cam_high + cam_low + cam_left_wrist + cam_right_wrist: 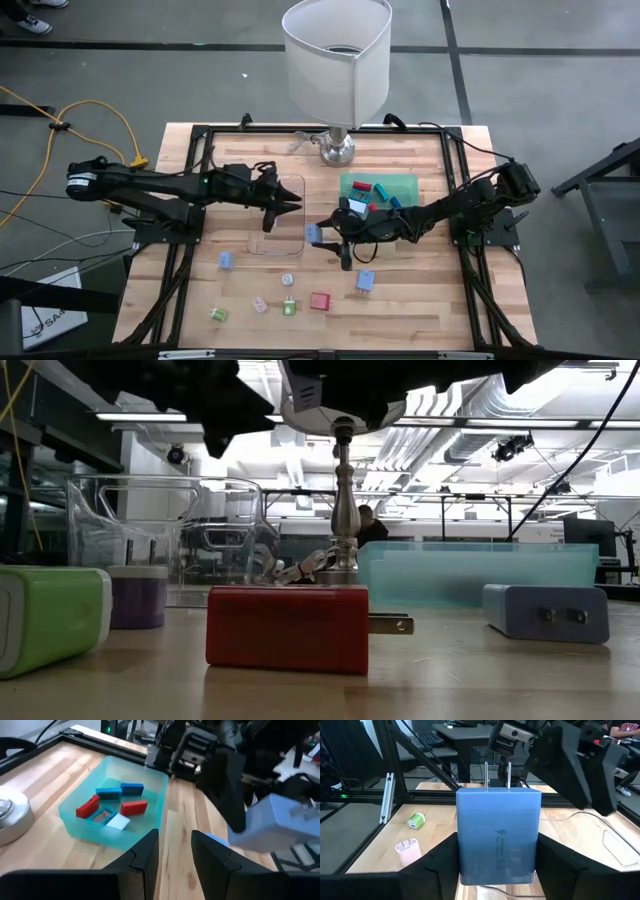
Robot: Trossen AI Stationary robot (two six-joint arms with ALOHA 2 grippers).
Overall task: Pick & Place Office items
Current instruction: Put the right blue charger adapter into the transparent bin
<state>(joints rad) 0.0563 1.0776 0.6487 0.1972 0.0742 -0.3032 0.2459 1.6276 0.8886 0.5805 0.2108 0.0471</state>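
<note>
Near the middle of the wooden table (pixel 420 290), the right gripper (pixel 497 865) holds a pale blue rectangular wall charger (pixel 498 836) between its two dark fingers, prongs pointing away from the wrist. From overhead, that charger (pixel 313 233) hangs just beside the right edge of the clear plastic rectangular tray (pixel 262 243), between that tray and the flat green translucent tray (pixel 405 187).

The left gripper (pixel 283 206) hovers above the clear tray; its fingers (pixel 145 855) stand narrowly apart with nothing between them.

The step in hand looks like a handover: one item is lifted and is held out toward the left gripper. Which tray it is meant for cannot be told from this moment alone. The green tray already holds several small red and blue blocks (pixel 111 802) (the left wrist view shows them most plainly), while the clear tray looks empty from above.

Loose items wait on the front part of the table: a red charger (pixel 319 301), a second pale blue charger (pixel 365 281), a small blue piece (pixel 225 261), a pink plug (pixel 260 305) and two green pieces (pixel 253 312).

The next move probably calls for opening the left gripper wider and bringing it to the held charger to take it, while the right gripper keeps still. Care is needed to line up the two grippers. A white lamp (pixel 337 60) stands at the table's far edge.
</note>
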